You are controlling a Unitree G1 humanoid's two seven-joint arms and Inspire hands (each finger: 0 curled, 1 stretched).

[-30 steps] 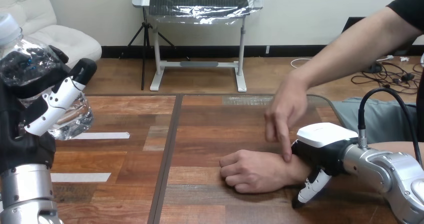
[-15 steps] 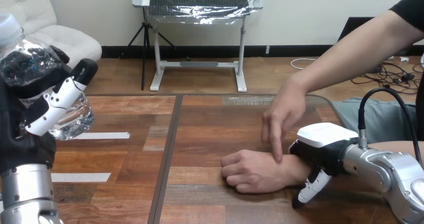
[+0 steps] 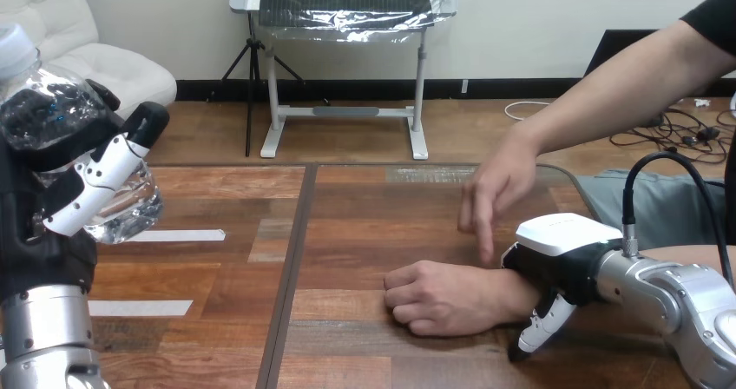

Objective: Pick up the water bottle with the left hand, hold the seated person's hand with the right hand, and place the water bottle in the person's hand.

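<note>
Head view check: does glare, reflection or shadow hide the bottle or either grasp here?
Head view: the clear water bottle in the left hand carries bright glints, and the hand's dark parts show through it, yet its outline reads. A pale sheen lies on the table at its far edge. The person's fist and the right hand on the wrist are evenly lit, with soft shadow beneath the fist.

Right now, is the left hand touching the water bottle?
Touching. Head view: the left hand has its fingers curled round the water bottle.
</note>
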